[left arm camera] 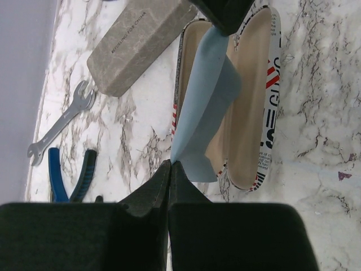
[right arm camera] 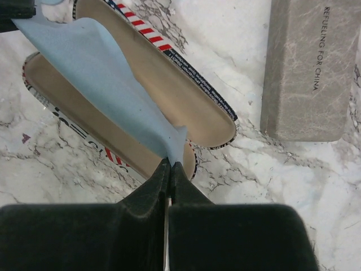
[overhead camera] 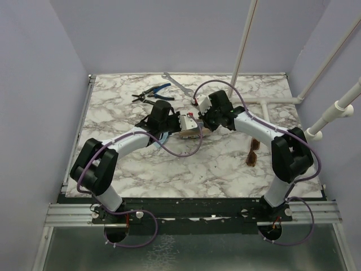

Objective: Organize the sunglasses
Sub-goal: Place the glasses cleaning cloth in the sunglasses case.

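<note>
The sunglasses (overhead camera: 252, 153) with amber lenses lie on the marble table to the right, beside the right arm; neither wrist view shows them. An open glasses case (left arm camera: 248, 107) with tan lining and a printed shell lies mid-table, also in the right wrist view (right arm camera: 186, 96). A light blue cloth (left arm camera: 206, 101) is stretched above the case. My left gripper (left arm camera: 170, 165) is shut on one corner of the cloth. My right gripper (right arm camera: 171, 164) is shut on the opposite corner (right arm camera: 113, 84). In the top view the two grippers (overhead camera: 181, 121) (overhead camera: 204, 117) face each other over the case.
A grey oblong box (left arm camera: 138, 42) lies beside the case, seen also in the right wrist view (right arm camera: 310, 68). Blue-handled pliers (overhead camera: 151, 92) and a steel wrench (overhead camera: 176, 83) lie at the far side of the table. White pipes (overhead camera: 333, 110) stand at the right.
</note>
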Tool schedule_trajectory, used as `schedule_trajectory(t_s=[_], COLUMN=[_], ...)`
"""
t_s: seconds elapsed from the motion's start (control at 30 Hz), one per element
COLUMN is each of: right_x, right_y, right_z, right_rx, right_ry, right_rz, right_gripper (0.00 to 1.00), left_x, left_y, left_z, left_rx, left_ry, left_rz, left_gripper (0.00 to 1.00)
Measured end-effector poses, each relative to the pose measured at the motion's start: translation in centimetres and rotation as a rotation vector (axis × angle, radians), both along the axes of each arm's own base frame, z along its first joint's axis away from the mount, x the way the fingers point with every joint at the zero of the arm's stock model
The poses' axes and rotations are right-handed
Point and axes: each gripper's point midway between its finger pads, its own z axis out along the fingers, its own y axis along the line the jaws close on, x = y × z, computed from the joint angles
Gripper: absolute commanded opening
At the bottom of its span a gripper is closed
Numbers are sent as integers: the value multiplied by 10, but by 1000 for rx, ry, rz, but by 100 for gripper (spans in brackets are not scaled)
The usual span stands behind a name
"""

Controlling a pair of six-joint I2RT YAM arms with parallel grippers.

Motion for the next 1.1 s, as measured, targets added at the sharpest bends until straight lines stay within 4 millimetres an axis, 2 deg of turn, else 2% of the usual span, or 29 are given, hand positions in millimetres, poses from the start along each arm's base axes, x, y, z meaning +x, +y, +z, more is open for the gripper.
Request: schedule_trajectory(t_s=[0.07, 0.4, 0.7, 1.1], right_x=[0, -8, -14, -27], right_y=[-2, -11, -12, -11], right_z=[-6, -25, -49, -53], right_rx=[-17, -77, -109, -104], right_ry=[11, 62, 120, 172], right_rz=[-1, 21, 49, 88], right_gripper=[1, 0, 1, 0], left_x=[0, -19, -22, -33], left_y=[-3, -5, -8, -8], left_z=[-3, -40, -46, -67], left_rx=[0, 48, 53, 103], left_ry=[-12, 22, 8, 19], left_rz=[-12, -60, -79, -120], left_gripper=[0, 0, 0, 0])
